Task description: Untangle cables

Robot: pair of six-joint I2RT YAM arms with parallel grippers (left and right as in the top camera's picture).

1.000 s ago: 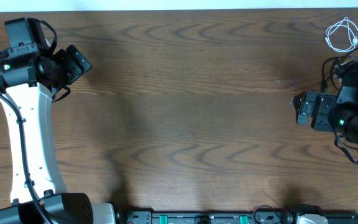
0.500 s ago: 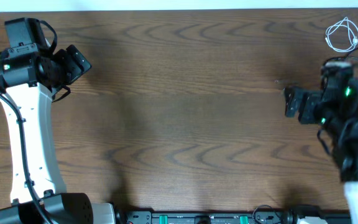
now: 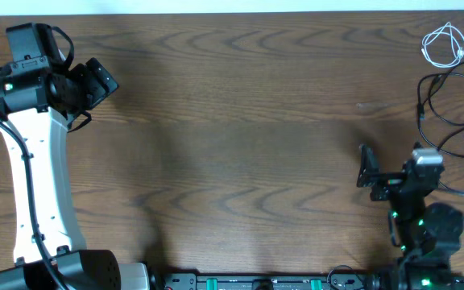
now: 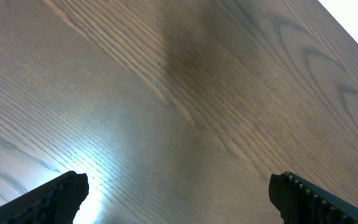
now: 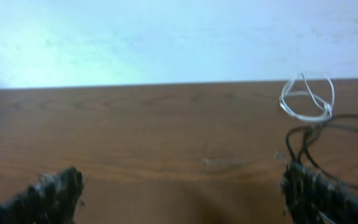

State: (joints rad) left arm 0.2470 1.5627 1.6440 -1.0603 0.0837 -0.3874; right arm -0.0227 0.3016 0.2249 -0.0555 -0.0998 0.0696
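Moved: right arm (image 3: pixel 421 234) has pulled back from the far right edge to the near right corner, uncovering the black cables (image 3: pixel 422 103); left arm (image 3: pixel 35 177) sits where it was
White cable: coiled in a small loop (image 3: pixel 444 44) at the far right corner of the tabletop (image 3: pixel 240 121), flat on the wood, long axis slanting from far left to near right
Black cables: loose open loops just nearer than the white cable and apart from it, sprawling crosswise and running off the right edge of the overhead view; plugs too small to make out
Right wrist view: white cable (image 5: pixel 307 98) lies ahead and to the right, black cables (image 5: pixel 303 140) just in front of it, above the right fingertip
Right pincer: (image 3: pixel 369 171) jaws spread wide, gripping nothing, close beside the black cables, well short of the white one
Left pincer: (image 3: pixel 101 80) at the far left, jaws spread wide over bare wood (image 4: pixel 179 196), gripping nothing, far from the cables
Around: dark rail (image 3: pixel 256 282) with green clips along the near edge
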